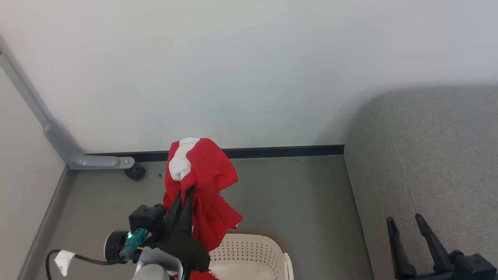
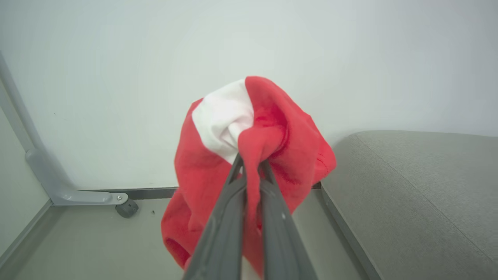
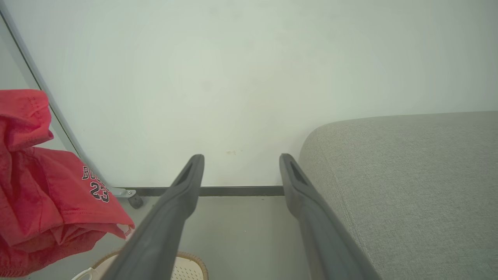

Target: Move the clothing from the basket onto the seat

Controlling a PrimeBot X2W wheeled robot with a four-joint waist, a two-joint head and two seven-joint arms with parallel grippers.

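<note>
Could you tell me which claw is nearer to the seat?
Right. The right claw hangs open at the seat's edge; the left claw, shut on the clothing, is above the basket, well left of the seat.

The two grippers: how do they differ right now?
The left gripper is shut on the red clothing; the right gripper is open and holds nothing. The left gripper is near the basket; the right gripper is by the grey seat. Both have two long dark fingers pointing up the head view.
</note>
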